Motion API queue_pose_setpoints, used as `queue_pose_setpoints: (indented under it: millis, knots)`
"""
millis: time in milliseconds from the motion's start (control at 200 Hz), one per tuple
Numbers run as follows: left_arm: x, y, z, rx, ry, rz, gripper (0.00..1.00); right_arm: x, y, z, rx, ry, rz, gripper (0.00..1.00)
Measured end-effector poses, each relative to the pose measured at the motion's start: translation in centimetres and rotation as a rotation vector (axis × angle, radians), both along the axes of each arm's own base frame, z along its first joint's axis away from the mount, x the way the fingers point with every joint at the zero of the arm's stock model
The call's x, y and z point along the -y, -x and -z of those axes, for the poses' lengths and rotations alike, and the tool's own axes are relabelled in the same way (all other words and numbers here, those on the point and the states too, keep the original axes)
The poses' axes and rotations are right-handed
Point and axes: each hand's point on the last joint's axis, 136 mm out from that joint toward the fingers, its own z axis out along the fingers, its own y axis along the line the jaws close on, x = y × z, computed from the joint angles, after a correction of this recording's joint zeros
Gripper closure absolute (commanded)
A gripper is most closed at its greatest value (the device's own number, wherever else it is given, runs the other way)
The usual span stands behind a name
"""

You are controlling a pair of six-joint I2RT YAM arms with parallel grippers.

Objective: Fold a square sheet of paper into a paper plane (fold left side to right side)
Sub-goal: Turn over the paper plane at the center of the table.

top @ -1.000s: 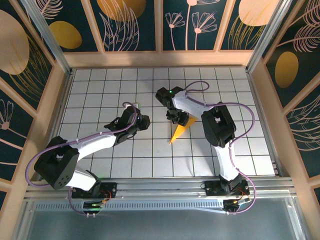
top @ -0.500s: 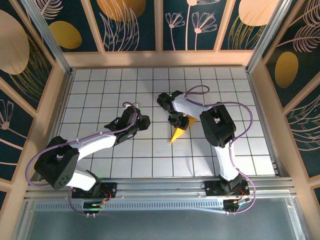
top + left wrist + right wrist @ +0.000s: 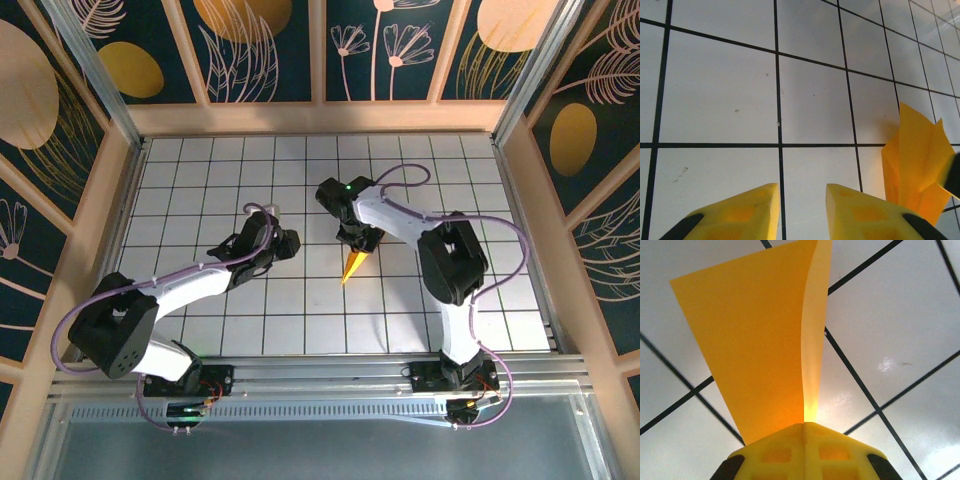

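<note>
The paper plane (image 3: 352,266) is a narrow pointed dart of orange-yellow paper near the middle of the white tiled floor, its tip toward the near side. My right gripper (image 3: 358,244) is shut on its wide end. In the right wrist view the yellow fingers (image 3: 805,424) meet on the centre crease, and the paper (image 3: 760,335) spreads from them in a broad wing on the left and a narrow one on the right. My left gripper (image 3: 293,243) is a tile or so to the left, jaws apart. In the left wrist view its fingertips (image 3: 802,189) hold nothing, and the paper (image 3: 917,160) stands at the right edge.
Wooden-framed patterned walls (image 3: 320,50) close the floor in at the back and both sides. An aluminium rail (image 3: 320,372) carrying the arm bases runs along the near edge. The grid floor (image 3: 200,170) lies bare at back left and near right.
My right gripper has closed on the paper, and the wings have drawn together into a narrower shape. The right arm's elbow swung rightward. The left arm has barely moved.
</note>
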Motion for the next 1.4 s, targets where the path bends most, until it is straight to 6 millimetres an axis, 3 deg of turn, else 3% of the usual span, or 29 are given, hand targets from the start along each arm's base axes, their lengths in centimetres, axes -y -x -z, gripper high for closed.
queue_pose_setpoints:
  millis: [195,330,541,716,856,1081,1401]
  knots:
    - [-1.2,-0.7,-1.9,0.013,0.078,-0.022,0.63,1.0,0.1,-2.8,0.105,-0.018,-0.035,1.00]
    - [-2.7,-0.8,-3.1,0.019,0.154,-0.055,0.46,1.3,-0.1,-4.3,0.230,-0.072,-0.141,1.00]
    - [-5.0,-0.9,-5.1,0.040,0.259,-0.107,0.33,-0.8,-1.0,-7.9,0.507,-0.343,-0.409,1.00]
    - [-5.7,-0.9,-7.3,0.078,0.318,-0.122,0.30,-0.4,-3.4,-9.7,0.683,-0.613,-0.498,1.00]
    - [-5.5,-1.0,-8.4,0.098,0.358,-0.117,0.29,-0.5,-3.5,-9.1,0.741,-0.796,-0.565,1.00]
    - [-4.7,-1.0,-8.9,0.107,0.394,-0.084,0.31,-3.1,-2.2,-6.5,0.699,-1.037,-0.640,1.00]
    - [-3.0,-1.4,-5.2,-0.007,0.404,-0.029,0.37,-5.4,-2.0,-1.6,0.572,-1.196,-0.592,1.00]
